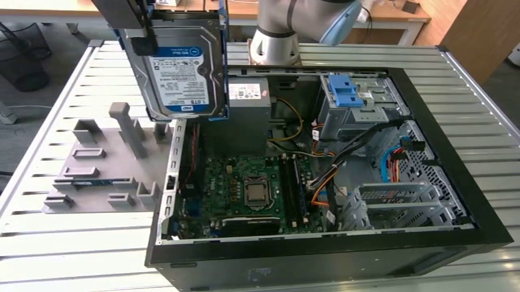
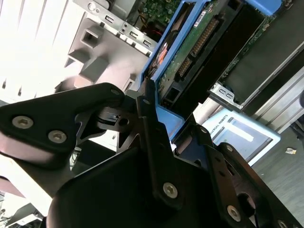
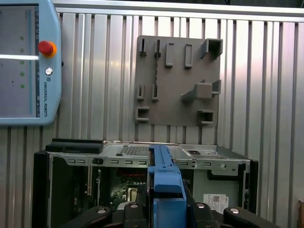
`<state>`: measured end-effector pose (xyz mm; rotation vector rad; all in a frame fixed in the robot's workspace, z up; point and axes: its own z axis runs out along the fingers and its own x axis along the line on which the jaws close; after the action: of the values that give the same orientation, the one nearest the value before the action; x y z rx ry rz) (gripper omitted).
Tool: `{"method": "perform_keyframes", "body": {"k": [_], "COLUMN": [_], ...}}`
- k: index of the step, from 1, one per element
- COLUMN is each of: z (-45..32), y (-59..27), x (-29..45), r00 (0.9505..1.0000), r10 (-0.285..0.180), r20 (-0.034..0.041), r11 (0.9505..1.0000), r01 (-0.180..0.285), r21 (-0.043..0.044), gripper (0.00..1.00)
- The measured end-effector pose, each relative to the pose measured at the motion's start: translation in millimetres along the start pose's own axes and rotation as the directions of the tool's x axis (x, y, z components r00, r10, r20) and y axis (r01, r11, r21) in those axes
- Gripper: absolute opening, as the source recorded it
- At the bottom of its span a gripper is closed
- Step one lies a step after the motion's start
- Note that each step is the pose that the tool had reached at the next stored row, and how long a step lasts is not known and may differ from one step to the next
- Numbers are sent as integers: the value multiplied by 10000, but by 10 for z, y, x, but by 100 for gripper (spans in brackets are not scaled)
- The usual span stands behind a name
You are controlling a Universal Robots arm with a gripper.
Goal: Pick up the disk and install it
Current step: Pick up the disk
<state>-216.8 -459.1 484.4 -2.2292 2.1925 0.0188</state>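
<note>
The disk (image 1: 184, 73), a silver drive with a white-and-blue label in a blue carrier bracket, hangs upright in the air over the edge of the open computer case (image 1: 455, 182) at the exterior view's left. My gripper (image 1: 154, 33) is shut on its upper end. The second wrist view shows the black fingers (image 2: 147, 118) clamped on the blue bracket, with the disk's (image 2: 194, 42) circuit-board side facing the camera. In the first wrist view the bracket's blue edge (image 3: 164, 185) stands between the fingers (image 3: 130, 209), above the case.
Inside the case are a grey cage with blue latches (image 1: 351, 94), a power-supply box (image 1: 248, 103), a motherboard (image 1: 252, 188) and loose cables. A grey fixture plate (image 1: 97, 164) lies on the slatted table at the exterior view's left. A teach pendant (image 3: 23, 61) rests on the table.
</note>
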Motion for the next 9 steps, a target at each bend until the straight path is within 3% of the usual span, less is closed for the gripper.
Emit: {"method": "perform_keyframes", "body": {"k": [9], "z": [0], "y": [-116], "x": [2], "r00": [10000], "r10": [-3], "r20": [-1], "r11": [10000], "r01": [3], "r21": [35], "gripper": [36]}}
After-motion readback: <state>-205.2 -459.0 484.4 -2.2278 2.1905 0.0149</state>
